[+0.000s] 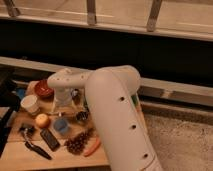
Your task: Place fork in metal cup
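Note:
The metal cup (81, 117) is a small shiny steel cylinder with a dark inside. It stands on the wooden table (20, 160), just left of my big white arm (112, 110). My gripper (62, 103) hangs from the wrist over the table, between the red bowl (43, 89) and the blue cup (61, 125), a little up and left of the metal cup. I cannot make out the fork; it may be hidden at the gripper.
A white paper cup (31, 104) stands at the left and an orange fruit (42, 120) in front of it. A black-handled tool (36, 149), a black block (50, 139), a dark cluster (77, 142) and a carrot (91, 146) lie near the front.

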Available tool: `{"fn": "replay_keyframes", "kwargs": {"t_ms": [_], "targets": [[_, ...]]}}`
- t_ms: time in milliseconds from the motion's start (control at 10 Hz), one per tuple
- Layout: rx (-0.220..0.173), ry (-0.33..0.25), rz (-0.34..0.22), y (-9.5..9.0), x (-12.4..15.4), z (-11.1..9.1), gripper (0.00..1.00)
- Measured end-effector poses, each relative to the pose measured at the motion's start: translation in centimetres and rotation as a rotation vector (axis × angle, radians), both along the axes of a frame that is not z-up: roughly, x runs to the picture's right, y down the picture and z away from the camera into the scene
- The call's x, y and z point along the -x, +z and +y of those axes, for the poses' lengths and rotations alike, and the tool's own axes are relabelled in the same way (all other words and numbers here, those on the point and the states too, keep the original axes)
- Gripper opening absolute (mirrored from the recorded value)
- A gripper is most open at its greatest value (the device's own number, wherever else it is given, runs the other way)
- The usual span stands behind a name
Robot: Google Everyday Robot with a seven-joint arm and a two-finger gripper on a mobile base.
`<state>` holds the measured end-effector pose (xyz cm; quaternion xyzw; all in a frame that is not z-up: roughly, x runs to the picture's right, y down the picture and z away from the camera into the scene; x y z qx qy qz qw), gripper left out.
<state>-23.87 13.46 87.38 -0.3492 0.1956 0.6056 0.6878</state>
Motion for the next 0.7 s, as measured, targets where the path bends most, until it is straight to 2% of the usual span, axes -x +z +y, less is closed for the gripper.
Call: {"fn": "replay_keyframes", "kwargs": {"t_ms": [100,300,500,600,700], "targets": [[0.011,-0.005,0.004,0.46,0.11,0.47,0.78],[0.023,-0.019,0.004,0.92,0.50,1.05,0.64],[0.023,-0.031,0.001,0.88,0.75,1.10,0.41],[0.020,-0.031,0.001,0.94,0.70,1.02,0.33],[0.014,-0.031,-0.006,0.91,1.03,0.91,0.21]]}}
